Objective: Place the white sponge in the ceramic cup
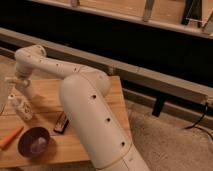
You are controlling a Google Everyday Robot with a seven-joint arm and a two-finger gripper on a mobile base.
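- At the far left of the wooden tabletop (42, 97), the claw (20, 89) hangs at the end of my white jointed robot arm (90, 100), pointing downward over the boards.
- I cannot tell whether the claw is open or closed from this view.
- Directly beneath the claw sits a small white shape with dark marks (21, 109), tilted and touching or very nearly touching the tabletop.
- I cannot tell whether that shape is the white sponge, the claw's own tip, or something else. It is the only small white item I can pick out, so that is my one candidate for where the sponge is.
- The arm comes in from the bottom centre, rises over the middle of the tabletop, bends at an elbow, then runs up and left to a rounded joint before dropping to the claw.
- A round dark purple bowl (34, 141) stands near the front left edge, below the white shape and apart from it.
- A slim orange pointed object (10, 137) lies just left of the bowl.
- A small flat black bar with a reddish edge (61, 122) lies right of the bowl, just beside the arm's thick lower segment.
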